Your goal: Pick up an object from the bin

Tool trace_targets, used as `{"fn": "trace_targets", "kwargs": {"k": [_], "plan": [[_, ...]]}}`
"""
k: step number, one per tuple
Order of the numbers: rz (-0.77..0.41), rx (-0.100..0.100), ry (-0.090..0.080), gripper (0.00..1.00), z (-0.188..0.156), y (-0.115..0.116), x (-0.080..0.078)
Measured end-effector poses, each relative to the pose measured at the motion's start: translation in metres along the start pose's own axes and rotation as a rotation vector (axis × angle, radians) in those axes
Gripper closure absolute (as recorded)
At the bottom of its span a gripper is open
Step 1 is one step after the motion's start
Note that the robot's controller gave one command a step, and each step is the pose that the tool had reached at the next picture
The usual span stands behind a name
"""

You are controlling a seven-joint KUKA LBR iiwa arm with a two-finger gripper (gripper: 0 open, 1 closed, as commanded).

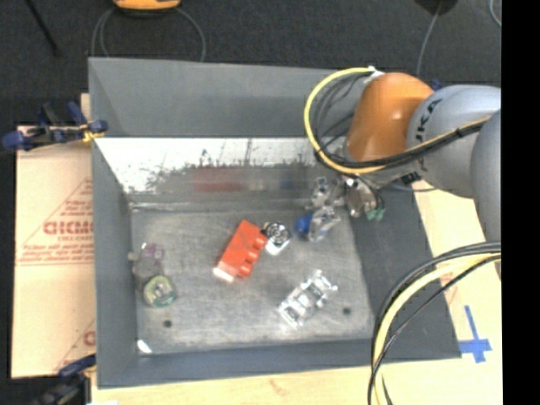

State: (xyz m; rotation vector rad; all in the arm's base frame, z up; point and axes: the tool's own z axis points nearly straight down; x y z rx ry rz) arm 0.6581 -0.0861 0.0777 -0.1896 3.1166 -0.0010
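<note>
I saw an orange-red block point(240, 250) lying tilted near the middle, with a small silver-and-white piece point(275, 238) just beside its upper right end. Lower right of them lay a clear plastic piece point(307, 298). Far left sat a round greenish disc point(159, 291), with a small greyish thing point(146, 260) just above it.

The bin point(219, 315) carries a blue piece point(304, 224) just beside the gripper point(325, 209), an orange block point(240, 250) farther off, and a clear piece point(308, 298) nearer the camera.
</note>
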Motion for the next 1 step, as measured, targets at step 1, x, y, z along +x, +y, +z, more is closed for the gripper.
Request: {"fn": "trace_targets", "kwargs": {"k": [1], "plan": [[-0.065,0.005,0.007,1.00,-0.1510,-0.0599,0.0436]]}}
